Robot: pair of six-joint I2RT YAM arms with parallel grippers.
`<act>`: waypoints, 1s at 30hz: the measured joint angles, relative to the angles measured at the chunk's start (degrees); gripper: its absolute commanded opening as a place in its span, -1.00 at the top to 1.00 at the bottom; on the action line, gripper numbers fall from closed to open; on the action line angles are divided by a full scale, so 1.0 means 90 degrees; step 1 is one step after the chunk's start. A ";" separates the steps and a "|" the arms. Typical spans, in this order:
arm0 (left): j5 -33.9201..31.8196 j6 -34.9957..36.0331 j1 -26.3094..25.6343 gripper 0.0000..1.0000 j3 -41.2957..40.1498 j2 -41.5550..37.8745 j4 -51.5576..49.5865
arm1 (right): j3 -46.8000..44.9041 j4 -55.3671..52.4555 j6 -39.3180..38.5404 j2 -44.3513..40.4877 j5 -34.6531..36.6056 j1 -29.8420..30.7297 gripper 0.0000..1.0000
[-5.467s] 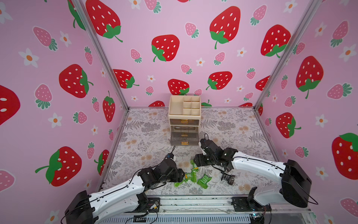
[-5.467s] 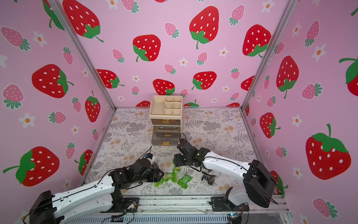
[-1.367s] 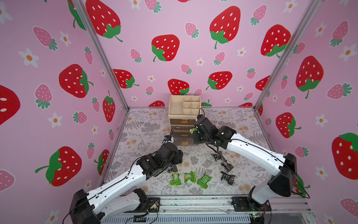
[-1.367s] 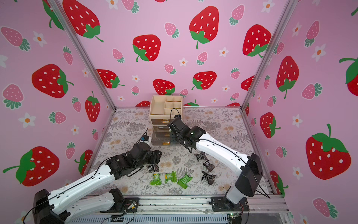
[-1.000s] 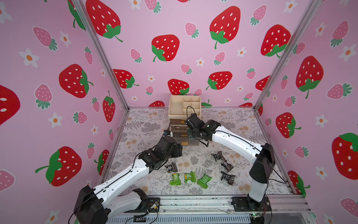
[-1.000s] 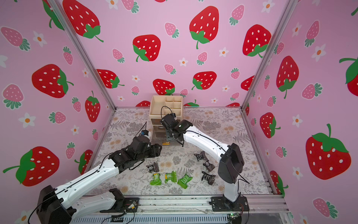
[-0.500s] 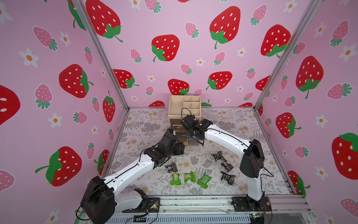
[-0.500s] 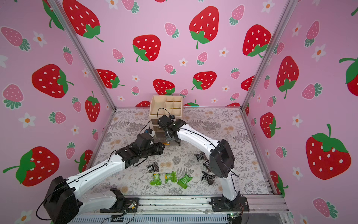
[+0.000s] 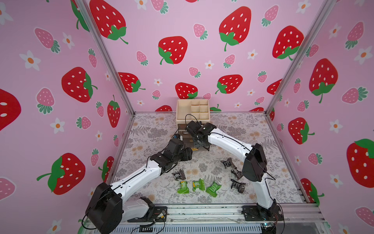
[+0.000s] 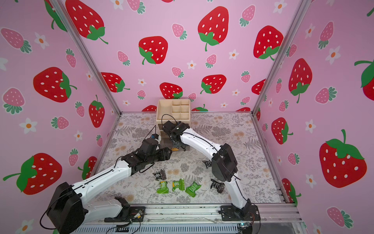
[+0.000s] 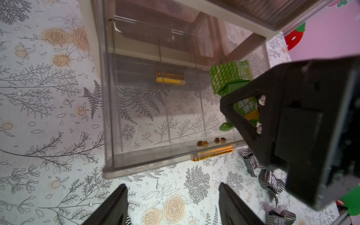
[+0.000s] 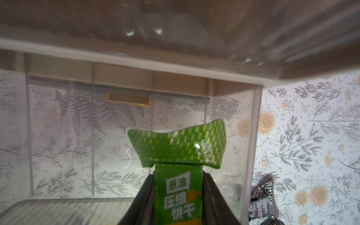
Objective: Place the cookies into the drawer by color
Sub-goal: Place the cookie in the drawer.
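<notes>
Right hand [image 12: 178,176] on shiny green cookie [image 12: 177,148], flared end, white lettering.

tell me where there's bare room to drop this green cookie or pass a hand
The pulled-out drawer shows bare compartments under the green cookie held in the right pincer. The mat is bare between the organizer and either side wall. Crowded: the near strip by the rail, with three green cookies and scattered black cookies.
</notes>
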 measured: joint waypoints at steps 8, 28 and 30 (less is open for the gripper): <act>-0.0058 -0.0002 0.0039 -0.53 -0.0078 0.0017 0.0085 | 0.0049 -0.0100 0.0041 0.0049 0.0010 -0.0022 0.22; -0.0520 0.0007 0.0104 -0.53 -0.0085 0.0219 0.0032 | -0.1122 0.1117 0.0163 -0.0546 -0.0551 -0.0342 0.12; -0.0593 0.0010 0.0121 -0.52 -0.0085 0.0262 0.0027 | -0.0959 0.0954 0.0182 -0.0483 -0.0539 -0.0345 0.12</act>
